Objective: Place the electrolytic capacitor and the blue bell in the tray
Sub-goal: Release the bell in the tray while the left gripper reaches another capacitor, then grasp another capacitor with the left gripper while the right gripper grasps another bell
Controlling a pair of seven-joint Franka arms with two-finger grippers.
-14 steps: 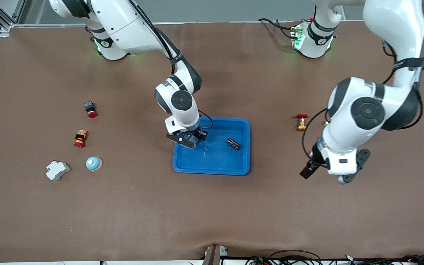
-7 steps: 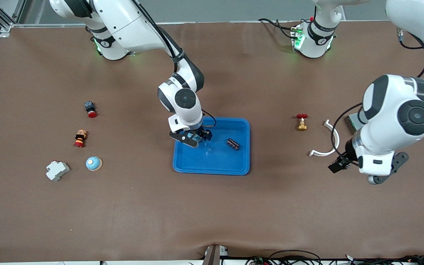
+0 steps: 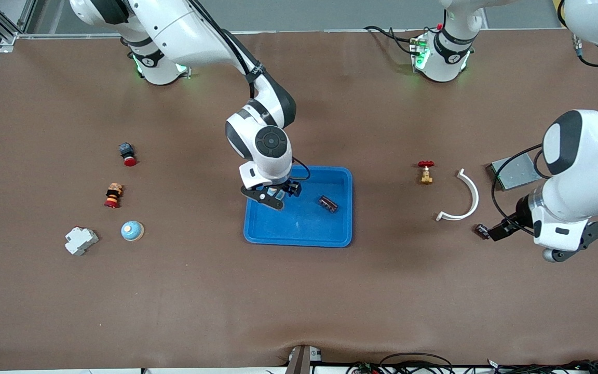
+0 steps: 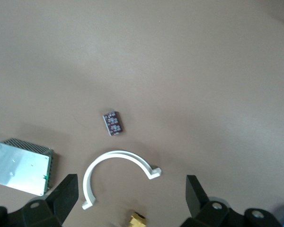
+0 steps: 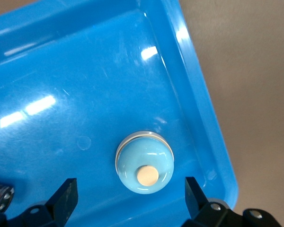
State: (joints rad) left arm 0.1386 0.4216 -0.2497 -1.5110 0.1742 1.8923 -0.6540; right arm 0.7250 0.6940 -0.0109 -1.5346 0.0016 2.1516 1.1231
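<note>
Though already seated upright in the shallow bright blue plastic tray (image 5: 217, 142) near the dark cylindrical electrolytic capacitor (image 3: 328, 203), rate the glossy pale-blue domed bell (image 5: 144, 162) light, hard, slippery, best pinched across its base rim; note right gripper (image 5: 130, 189) splayed above it, left gripper (image 4: 130, 189) splayed, waiting over brown table (image 4: 180, 71).

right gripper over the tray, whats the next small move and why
Probably lift the right gripper straight up and pull it back. Its fingers are open on either side of the blue bell, which sits on the tray floor near a corner. The electrolytic capacitor already lies in the tray too, so both parts look placed. The left gripper hangs open over other parts on the table.
</note>
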